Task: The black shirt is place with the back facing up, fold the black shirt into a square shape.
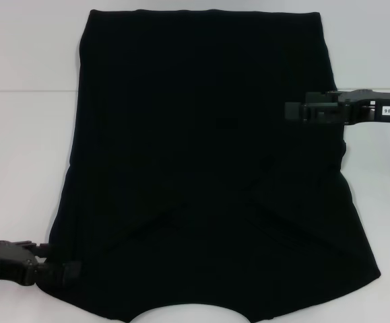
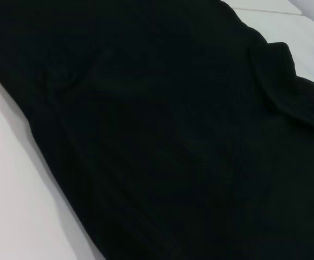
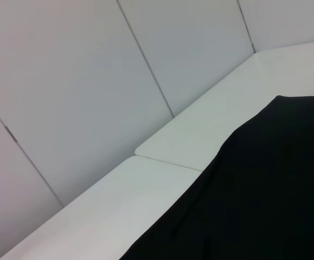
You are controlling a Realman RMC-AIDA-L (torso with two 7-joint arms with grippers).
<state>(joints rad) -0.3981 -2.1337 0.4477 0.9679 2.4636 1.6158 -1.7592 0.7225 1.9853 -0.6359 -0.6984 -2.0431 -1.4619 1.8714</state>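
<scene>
1. Shirt (image 1: 201,168) first: the black shirt lies flat on the white table (image 1: 19,134), its long axis running from near to far. The straight edge is at the far end, and the curved neckline cutout sits at the near edge, close to my body.
2. The sides look folded inward, since diagonal creases meet around the middle of the near half. The outline is narrower at the far end and wider at the near end.
3. No lettering shows on the upward face; the cloth is plain black all over.
4. My left gripper (image 1: 63,272) is at the near left corner of the shirt, right at the cloth's edge and low to the table. Its fingers are apart, though black metal blends into black cloth there.
5. My left wrist view shows only the shirt (image 2: 162,141) filling the picture, with a raised fold toward one side and bare table (image 2: 15,206) beside it.
6. My right gripper (image 1: 296,110) reaches in from the right, over the right edge of the shirt in its far half. Its fingertips point left, and they are parted.
7. My right wrist view shows the shirt's edge (image 3: 265,189) lying on the table (image 3: 162,184), which is made of white slabs meeting at a seam.
8. Pale wall panels (image 3: 81,81) with thin vertical joints stand behind the table.
</scene>
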